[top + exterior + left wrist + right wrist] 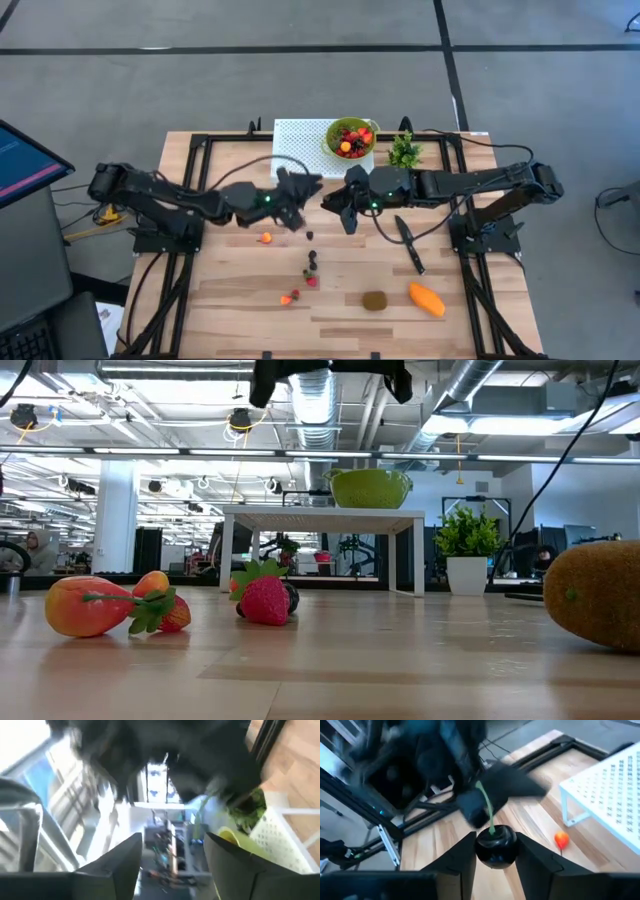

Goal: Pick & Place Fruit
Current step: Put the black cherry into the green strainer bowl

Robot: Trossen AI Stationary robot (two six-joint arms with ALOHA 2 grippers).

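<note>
Cherry (495,845) sits clamped between right tool (495,851) fingers: small, round, glossy, likely slippery; best pinched across its body. Left tool (172,862) stands apart.

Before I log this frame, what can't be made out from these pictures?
- Bowl contents: high view, pieces too small to count; low view, the rim hides them.
- Left gripper: open and empty in its wrist view, but everything ahead is motion-blurred.
- Right gripper holds a dark cherry; the other arm behind is blurred.
- Kiwi: low view, cut by the edge.
</note>
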